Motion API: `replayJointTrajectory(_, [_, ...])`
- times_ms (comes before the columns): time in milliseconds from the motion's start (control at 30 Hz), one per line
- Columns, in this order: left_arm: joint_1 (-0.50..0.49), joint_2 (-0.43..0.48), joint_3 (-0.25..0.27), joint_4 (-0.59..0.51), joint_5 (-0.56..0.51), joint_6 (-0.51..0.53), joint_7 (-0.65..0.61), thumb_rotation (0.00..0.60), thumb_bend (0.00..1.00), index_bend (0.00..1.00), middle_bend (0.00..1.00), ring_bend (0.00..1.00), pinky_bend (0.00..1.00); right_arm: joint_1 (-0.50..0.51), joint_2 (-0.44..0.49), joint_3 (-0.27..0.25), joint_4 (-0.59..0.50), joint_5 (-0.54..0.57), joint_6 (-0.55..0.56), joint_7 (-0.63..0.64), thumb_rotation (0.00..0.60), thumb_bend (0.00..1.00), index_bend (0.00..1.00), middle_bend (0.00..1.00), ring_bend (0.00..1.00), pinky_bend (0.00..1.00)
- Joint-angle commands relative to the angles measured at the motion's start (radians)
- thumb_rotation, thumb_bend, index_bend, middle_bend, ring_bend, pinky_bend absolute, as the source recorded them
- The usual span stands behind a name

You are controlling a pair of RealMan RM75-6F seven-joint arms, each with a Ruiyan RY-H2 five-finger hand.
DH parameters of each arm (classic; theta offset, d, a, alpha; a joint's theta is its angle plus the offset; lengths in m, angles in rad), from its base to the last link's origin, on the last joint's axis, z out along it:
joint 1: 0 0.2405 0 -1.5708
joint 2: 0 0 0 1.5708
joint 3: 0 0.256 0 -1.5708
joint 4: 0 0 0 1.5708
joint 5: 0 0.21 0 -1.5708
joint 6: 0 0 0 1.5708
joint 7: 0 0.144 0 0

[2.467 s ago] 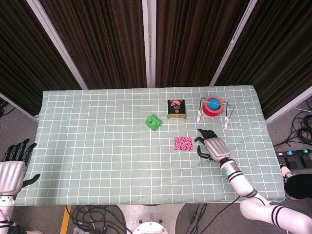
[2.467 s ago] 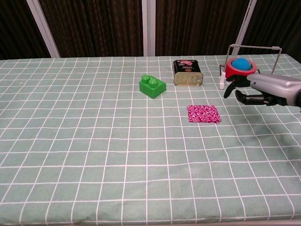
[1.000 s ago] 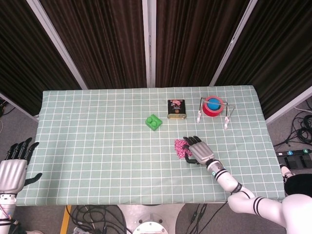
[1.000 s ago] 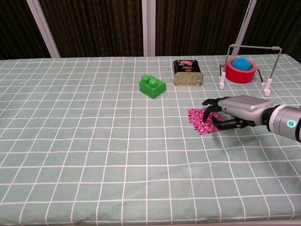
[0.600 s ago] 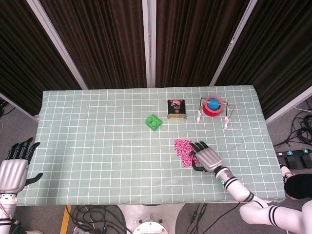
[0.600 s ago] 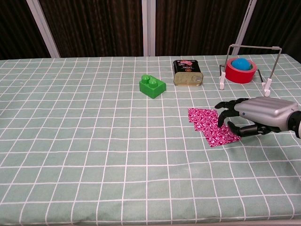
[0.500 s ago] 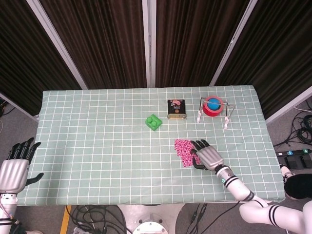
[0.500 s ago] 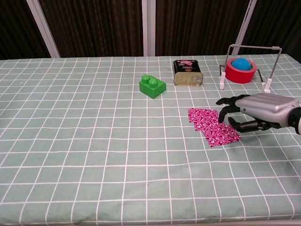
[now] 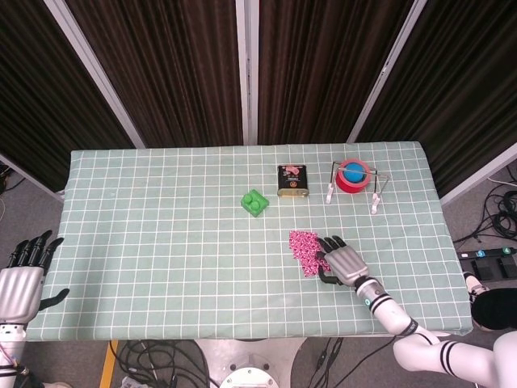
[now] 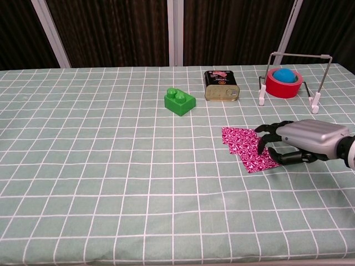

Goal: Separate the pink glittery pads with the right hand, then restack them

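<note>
At the near left, off the table edge, the left hand (image 9: 20, 284) hangs with fingers spread and nothing in it. On the near right of the table (image 10: 111, 183) the right hand (image 10: 302, 141) lies palm down, fingers curled down and apart, tips resting on the nearer pad (image 10: 258, 159); it presses rather than pinches. A second ago the pink was one small patch beside the fingers; now two pads lie fanned, the nearer one dragged toward the robot and to its right, still overlapping a corner of the farther pad (image 10: 237, 137). In the last half second the hand has sunk back onto the near pad and the pads have barely moved. So the separating looks partly done: another drag would probably be needed before they lie fully apart, and restacking is not begun. There is open cloth toward the front edge and to the left of the pads, so a drag nearer has room. Farther back stand the green block (image 10: 179, 101), the tin (image 10: 221, 86) and the red tape roll (image 10: 283, 81) in its wire stand (image 10: 316, 98), all well apart from the pads.
</note>
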State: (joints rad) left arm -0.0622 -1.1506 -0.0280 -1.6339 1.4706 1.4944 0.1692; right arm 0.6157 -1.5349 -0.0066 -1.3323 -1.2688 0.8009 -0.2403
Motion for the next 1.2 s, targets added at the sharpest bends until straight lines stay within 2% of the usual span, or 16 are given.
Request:
replayJointTrajectory(33, [-0.001,-0.002,0.001,0.004,-0.001,-0.004,-0.002,0.600,0.03,0.18,0.15,0.12,0.13,-0.019,0.018,-0.021,-0.023,-0.021,0.016,0.017,0.065,0.61,0.28,0.00,0.00,0.00])
replayJointTrajectory(200, [-0.002,-0.004,-0.001,0.007,0.002,-0.003,-0.005,0.600,0.03,0.18,0.15,0.12,0.13,-0.042,0.043,-0.043,-0.056,-0.060,0.049,0.034,0.066,0.61,0.28,0.00,0.00,0.00])
replayJointTrajectory(400, [-0.005,-0.006,-0.003,0.007,0.005,-0.003,-0.005,0.600,0.03,0.18,0.15,0.12,0.13,-0.037,0.038,-0.007,-0.054,-0.061,0.067,0.061,0.063,0.61,0.28,0.00,0.00,0.00])
replayJointTrajectory(700, [0.003,-0.008,0.001,0.012,0.004,0.003,-0.013,0.600,0.03,0.18,0.15,0.12,0.13,0.037,-0.071,0.061,0.025,0.003,-0.007,0.007,0.069,0.60,0.28,0.01,0.00,0.00])
replayJointTrajectory(933, [0.007,-0.008,0.004,0.016,-0.001,0.002,-0.021,0.600,0.03,0.18,0.15,0.12,0.13,0.069,-0.145,0.073,0.083,0.034,-0.036,-0.035,0.067,0.60,0.28,0.00,0.00,0.00])
replayJointTrajectory(1200, [0.005,-0.011,0.002,0.022,-0.004,-0.005,-0.026,0.600,0.03,0.18,0.15,0.12,0.13,0.076,-0.162,0.074,0.096,0.038,-0.032,-0.044,0.066,0.60,0.28,0.01,0.00,0.00])
